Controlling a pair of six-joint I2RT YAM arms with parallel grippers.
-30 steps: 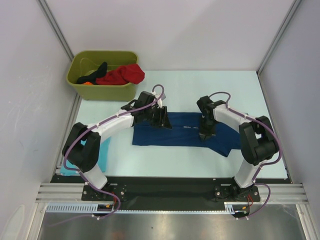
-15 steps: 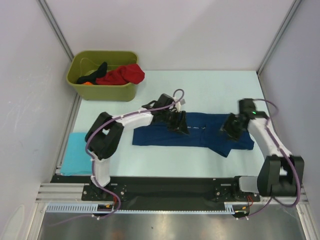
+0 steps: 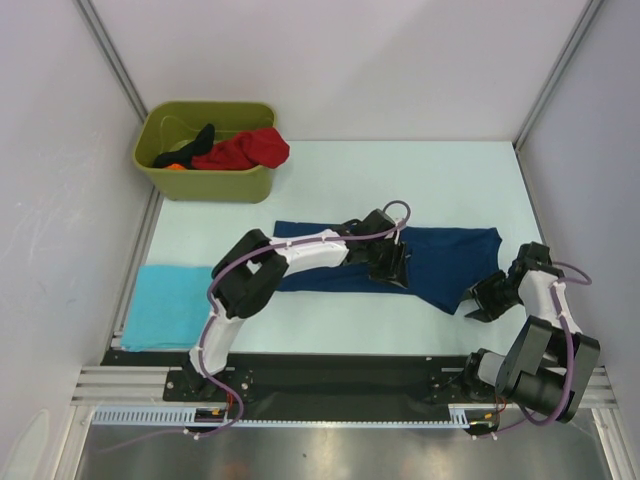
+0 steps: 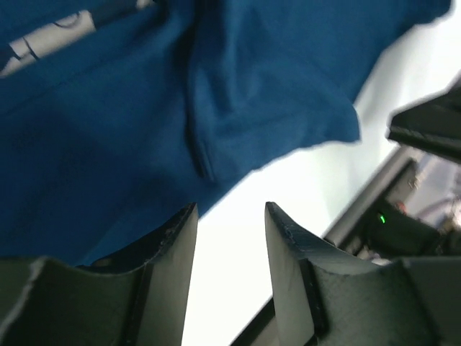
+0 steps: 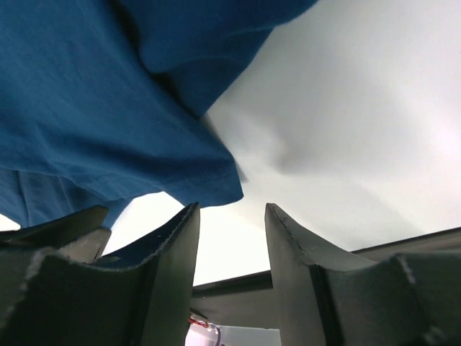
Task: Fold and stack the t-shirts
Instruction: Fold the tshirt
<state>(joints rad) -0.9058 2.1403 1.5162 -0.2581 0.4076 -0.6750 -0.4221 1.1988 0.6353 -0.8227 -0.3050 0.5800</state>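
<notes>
Nearest in, the turquoise tee [image 3: 170, 305] sits folded flat at the worktop's near left corner, so the pile has its base. The step in hand looks like the fold of the navy tee [image 3: 450, 255], which lies spread across the middle of the worktop [image 3: 400, 170].

The right gripper [image 3: 482, 300] hangs low just beside the tee's near right corner. Its wrist view shows the jaws parted and empty, with that corner of cloth [image 5: 86, 108] just ahead of them. The left gripper [image 3: 390, 268] reaches across to the tee's near edge at mid-shirt, jaws also apart, nothing held, the hem [image 4: 108, 144] right above the tips.

The next move probably calls for both jaws to close on that near edge and carry it over together, so the cloth doesn't skew.

Room is tight on the right, where only a thin strip of worktop separates tee and wall. The left arm lies over the tee's left half. Beyond the tee there is bare surface to fold into. Far left stands the bin [image 3: 200, 180], holding a red tee [image 3: 245, 152] and a black tee [image 3: 200, 138].
</notes>
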